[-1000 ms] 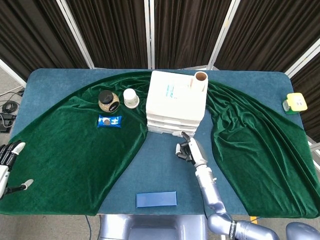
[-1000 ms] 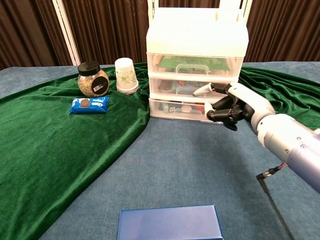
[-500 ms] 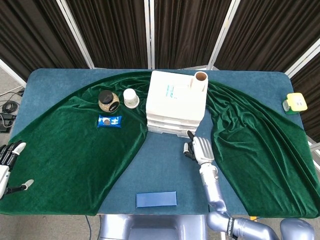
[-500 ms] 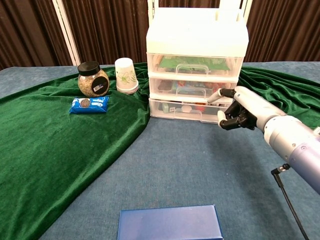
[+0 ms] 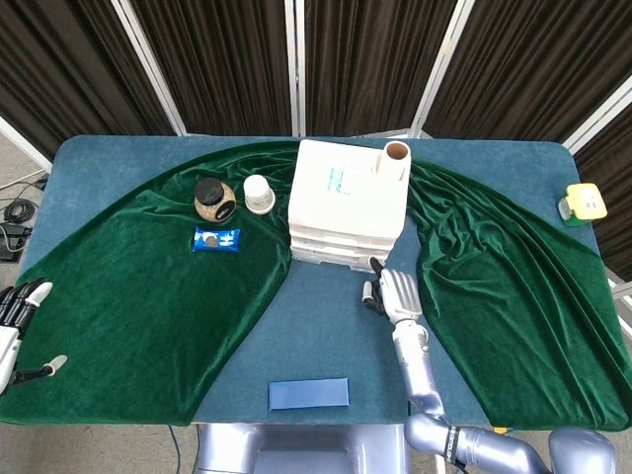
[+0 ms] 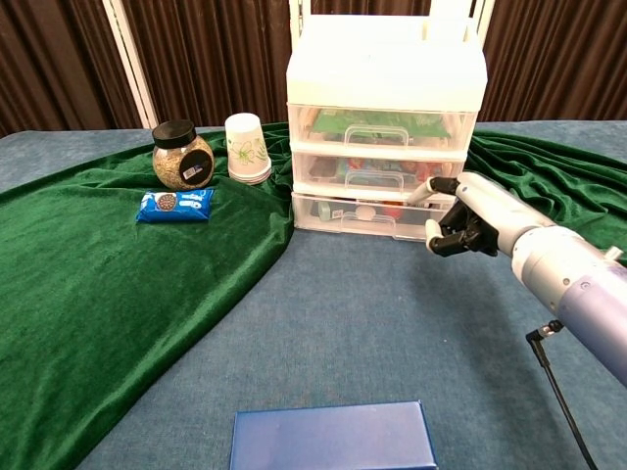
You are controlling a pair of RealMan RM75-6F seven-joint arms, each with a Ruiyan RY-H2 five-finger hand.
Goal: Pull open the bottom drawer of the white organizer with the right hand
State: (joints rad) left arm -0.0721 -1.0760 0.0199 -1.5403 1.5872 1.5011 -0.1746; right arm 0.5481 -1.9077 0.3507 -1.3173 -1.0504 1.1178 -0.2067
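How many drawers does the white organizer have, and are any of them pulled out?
3, stacked in the white organizer: top drawer, middle drawer, bottom drawer. All look closed. The right hand sits at the bottom drawer's right front corner; contact is unclear.

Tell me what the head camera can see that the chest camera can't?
Only the head view shows the left hand and the yellow-green thing. Only the chest view shows the stuff inside the three drawers. Both show the white organizer, right hand, jar, paper cups, cookie pack and blue box.
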